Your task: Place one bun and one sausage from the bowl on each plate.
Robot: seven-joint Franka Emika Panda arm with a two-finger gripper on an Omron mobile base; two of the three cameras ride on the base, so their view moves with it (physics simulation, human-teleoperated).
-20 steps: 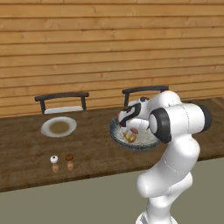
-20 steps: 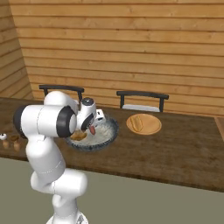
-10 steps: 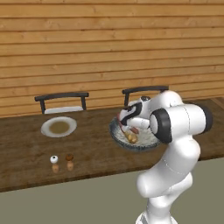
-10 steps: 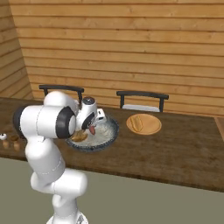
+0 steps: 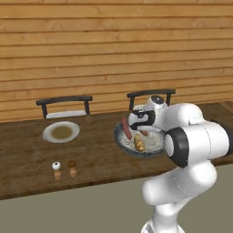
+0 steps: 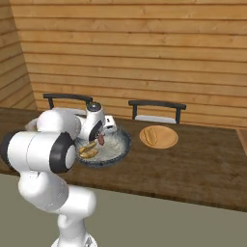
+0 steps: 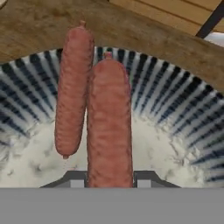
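My gripper (image 7: 109,179) is shut on a reddish sausage (image 7: 109,127) just above the bowl (image 7: 175,109), whose striped wall and pale speckled floor lie behind it. A second sausage (image 7: 73,87) lies beside it to the left, against the bowl's wall. In the left base view the gripper (image 5: 133,124) hangs over the bowl (image 5: 119,140) with the sausage (image 5: 125,128) sticking out of it; a bun (image 5: 139,144) rests in the bowl. The left plate (image 5: 48,135) is bare. In the right base view the right plate (image 6: 171,142) carries a bun (image 6: 151,135).
Two small shakers (image 5: 56,166) (image 5: 72,164) stand near the counter's front edge, left of the bowl. Two dark chairs (image 5: 63,102) (image 5: 150,95) stand behind the counter against the wooden wall. The wooden counter (image 6: 193,169) stretches on to the right.
The jaws have closed on the sausage in the bowl. The arm's elbow has moved lower, and the plates and shakers are where they were.
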